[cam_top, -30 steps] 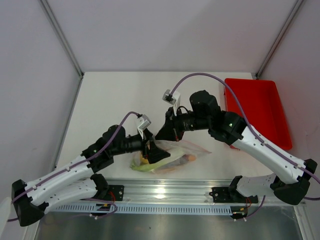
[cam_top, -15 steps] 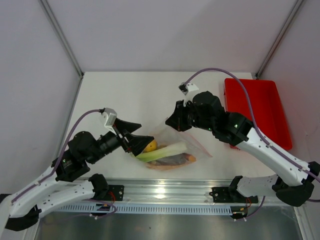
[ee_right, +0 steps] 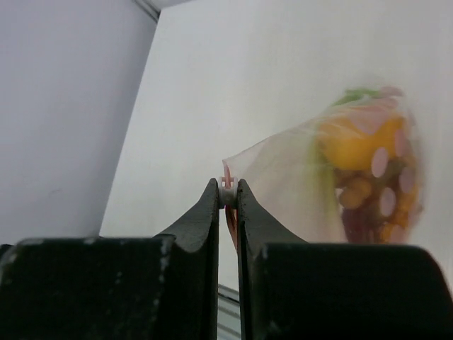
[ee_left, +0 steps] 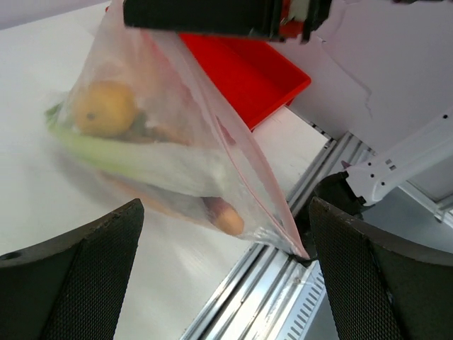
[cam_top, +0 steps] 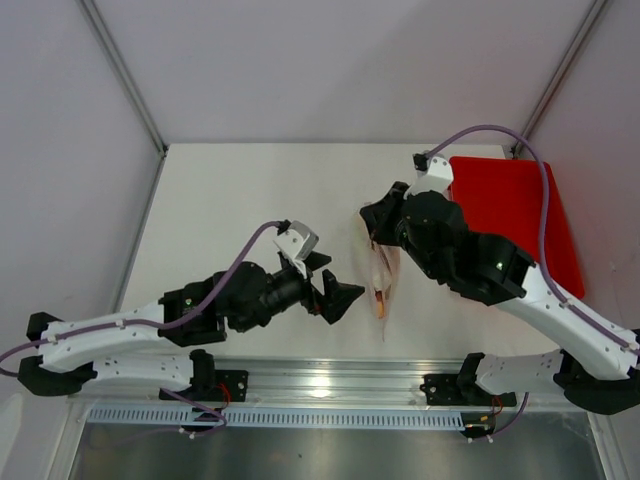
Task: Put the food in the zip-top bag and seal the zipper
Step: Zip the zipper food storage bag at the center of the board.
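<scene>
**Filled bag hangs from the right pincer**

We see the right pincer clenched on the top corner of the clear zip-top bag. The bag hangs below it and shows edge-on from above as a narrow strip near the middle of the desk. In the right wrist view, the two dark fingers are pressed together on the pinkish-red zipper at that corner, and the bag's body trails off to the right, blurred.

The food is inside the bag. From the left wrist we make out a yellow lemon high up, a green-white leek stalk lying across the middle, and an orange piece near the low corner. We cannot tell whether the bag's lower edge touches the desk.

The left pincer stands released, jaws spread wide, just beside the bag on its left and holding nothing. The red tray sits at the desk's right side, well apart from the bag.
</scene>
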`<state>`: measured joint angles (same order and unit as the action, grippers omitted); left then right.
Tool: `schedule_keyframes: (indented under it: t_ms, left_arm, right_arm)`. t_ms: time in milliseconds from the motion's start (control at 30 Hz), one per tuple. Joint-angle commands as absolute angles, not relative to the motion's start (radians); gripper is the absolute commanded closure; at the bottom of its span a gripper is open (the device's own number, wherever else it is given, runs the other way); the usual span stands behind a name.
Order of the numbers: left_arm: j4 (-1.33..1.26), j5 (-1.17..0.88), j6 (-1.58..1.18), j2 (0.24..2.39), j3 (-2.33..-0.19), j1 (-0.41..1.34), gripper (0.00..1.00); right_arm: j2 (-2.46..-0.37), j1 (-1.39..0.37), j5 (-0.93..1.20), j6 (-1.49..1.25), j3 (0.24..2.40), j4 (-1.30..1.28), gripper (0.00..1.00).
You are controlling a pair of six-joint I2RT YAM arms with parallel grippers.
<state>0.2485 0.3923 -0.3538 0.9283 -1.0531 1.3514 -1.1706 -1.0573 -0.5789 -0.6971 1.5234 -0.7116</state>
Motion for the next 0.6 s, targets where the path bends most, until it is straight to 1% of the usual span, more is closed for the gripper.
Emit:
schedule_keyframes:
  t_ms: [0,167,267,567]
  left_arm:
    - [0.206,0.546,-0.313,0.962,-1.088,1.373,0.01]
    - [0.155,0.607,-0.308,0.997,-1.045,1.382,0.01]
    - [0.117,0.611,-0.285,1.014,-1.029,1.387,0.0]
    - [0.129,0.623,-0.293,1.043,-1.002,1.387,0.01]
  right_arm:
    - [-1.14,-1.094,-0.741,-0.788,1.571,-0.657,1.0]
    - [-1.199,-1.138,-0.869,-0.92,1.546,-0.686,1.0]
    - [-1.241,-1.146,-0.909,-1.009,1.552,-0.729,1.0]
    - [-1.296,-1.18,-0.989,-1.072,1.574,-0.769,1.0]
